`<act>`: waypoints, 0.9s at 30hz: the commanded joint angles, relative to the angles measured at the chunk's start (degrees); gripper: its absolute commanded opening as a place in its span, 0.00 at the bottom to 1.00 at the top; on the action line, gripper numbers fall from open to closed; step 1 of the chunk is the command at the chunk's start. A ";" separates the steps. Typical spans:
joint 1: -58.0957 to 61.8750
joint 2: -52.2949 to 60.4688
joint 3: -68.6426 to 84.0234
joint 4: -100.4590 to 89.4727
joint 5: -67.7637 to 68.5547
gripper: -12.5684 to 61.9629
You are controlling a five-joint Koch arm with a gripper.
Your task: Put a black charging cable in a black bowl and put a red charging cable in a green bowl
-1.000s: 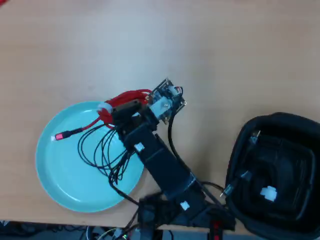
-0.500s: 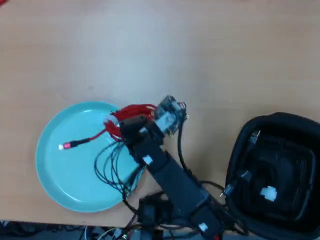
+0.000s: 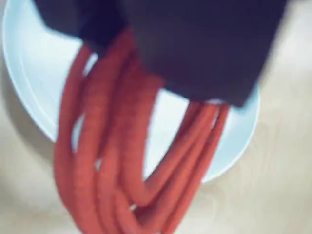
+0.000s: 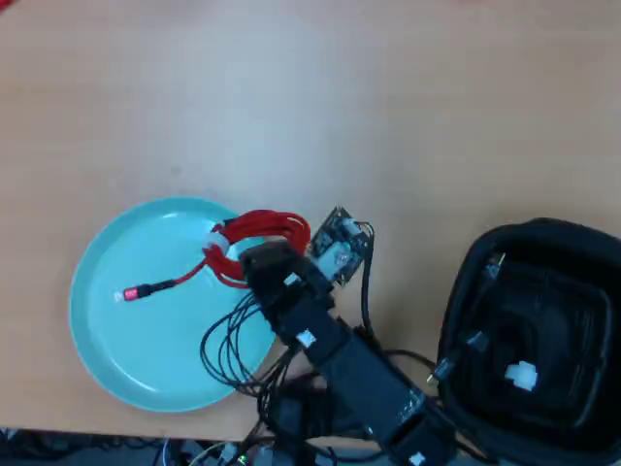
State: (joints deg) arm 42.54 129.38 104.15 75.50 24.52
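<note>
Red charging cable (image 4: 260, 236): a thin red cable wound into a small coil, bound by a white tie on its left side in the overhead view. One loose end ran left and down from the coil and finished in a red-and-black plug lying on the dish. In the wrist view (image 3: 122, 161) the red loops hung down, blurred, from under the dark gripper body.

Where it was: the coil sat at the upper right rim of the green bowl (image 4: 116, 340), partly over the dish and partly over its edge; the plug end lay well inside the dish.

Green bowl: round, shallow, pale mint, resting on the light wooden table (image 4: 291, 97). In the wrist view (image 3: 29, 63) it showed behind the hanging loops.

Gripper (image 4: 254, 254): it met the coil at the coil's lower right side. The red loops came out from beneath it, so it appeared clamped on the coil; the jaw tips themselves were hidden by the black body in both views.

Black charging cable (image 4: 519, 340): lay coiled inside the black bowl (image 4: 466, 282) at the right, its white tie showing.

Black bowl: deep, rounded-square, well apart from the green dish.
</note>
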 commanded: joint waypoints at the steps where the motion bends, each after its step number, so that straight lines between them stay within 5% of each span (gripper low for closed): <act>1: -2.20 4.48 -3.16 -10.20 -2.02 0.07; 16: -22.94 6.33 1.14 -17.14 2.55 0.07; 27: -23.99 6.50 20.13 -38.76 2.46 0.07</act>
State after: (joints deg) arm 20.30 129.99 126.83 46.49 26.63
